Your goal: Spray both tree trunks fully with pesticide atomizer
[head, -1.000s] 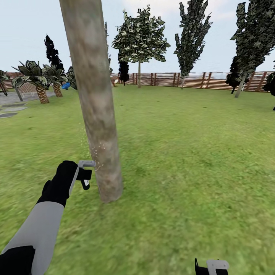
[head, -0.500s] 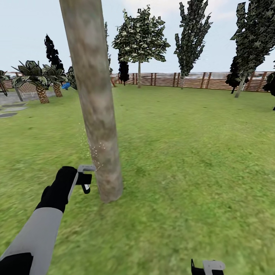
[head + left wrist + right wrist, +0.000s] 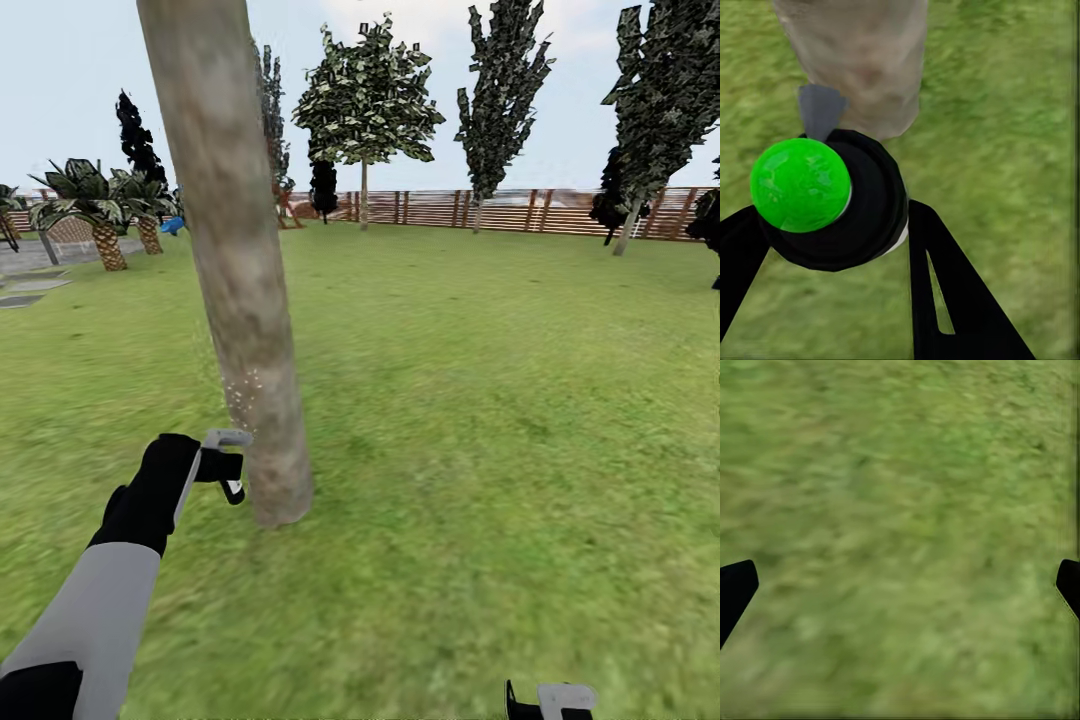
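Sprayer (image 3: pixel 832 202) pinched in the left claw (image 3: pixel 225 462), nozzle just beside the near trunk (image 3: pixel 235 280) low down, white specks (image 3: pixel 240 385) above; trunk runs upright, so spraying must climb. Right claw (image 3: pixel 900 585) spread over grass (image 3: pixel 900 472).

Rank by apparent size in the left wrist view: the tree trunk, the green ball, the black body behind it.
1. Tree trunk, though cut off by the frame.
2. Black body.
3. Green ball, likely enlarged by nearness to the camera.
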Tool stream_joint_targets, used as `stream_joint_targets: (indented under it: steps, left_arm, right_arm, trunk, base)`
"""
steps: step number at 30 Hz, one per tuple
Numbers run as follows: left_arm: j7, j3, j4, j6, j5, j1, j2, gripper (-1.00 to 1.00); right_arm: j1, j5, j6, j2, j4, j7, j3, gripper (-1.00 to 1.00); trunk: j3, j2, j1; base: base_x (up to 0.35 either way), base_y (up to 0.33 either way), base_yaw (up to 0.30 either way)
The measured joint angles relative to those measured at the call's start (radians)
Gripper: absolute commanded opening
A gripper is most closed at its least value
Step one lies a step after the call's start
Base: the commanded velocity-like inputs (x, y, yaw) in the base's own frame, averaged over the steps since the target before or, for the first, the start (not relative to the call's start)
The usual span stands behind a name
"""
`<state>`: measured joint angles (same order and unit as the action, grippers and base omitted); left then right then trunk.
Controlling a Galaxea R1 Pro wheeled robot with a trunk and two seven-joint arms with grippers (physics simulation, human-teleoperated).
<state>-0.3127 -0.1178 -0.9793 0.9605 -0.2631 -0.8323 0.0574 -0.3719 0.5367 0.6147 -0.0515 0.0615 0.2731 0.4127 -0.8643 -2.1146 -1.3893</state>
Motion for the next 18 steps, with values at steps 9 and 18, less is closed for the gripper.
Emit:
stream_joint_targets:
  steps: [9, 18]
  left_arm:
    - [0.002, -0.006, -0.041, 0.004, -0.001, 0.0, 0.001, -1.0]
    - [0.007, 0.003, -0.043, 0.014, -0.006, 0.004, -0.002, -1.0]
  right_arm:
    - [0.0, 0.0, 0.0, 0.001, 0.0, 0.0, 0.0, 1.0]
    - [0.0, 0.0, 0.0, 0.001, 0.0, 0.0, 0.0, 1.0]
  trunk:
    - [0.0, 0.0, 0.001]
    - [0.0, 0.0, -0.001]
  base:
    - [0.251, -0.16, 0.169]
    - [-0.192, -0.126, 0.204]
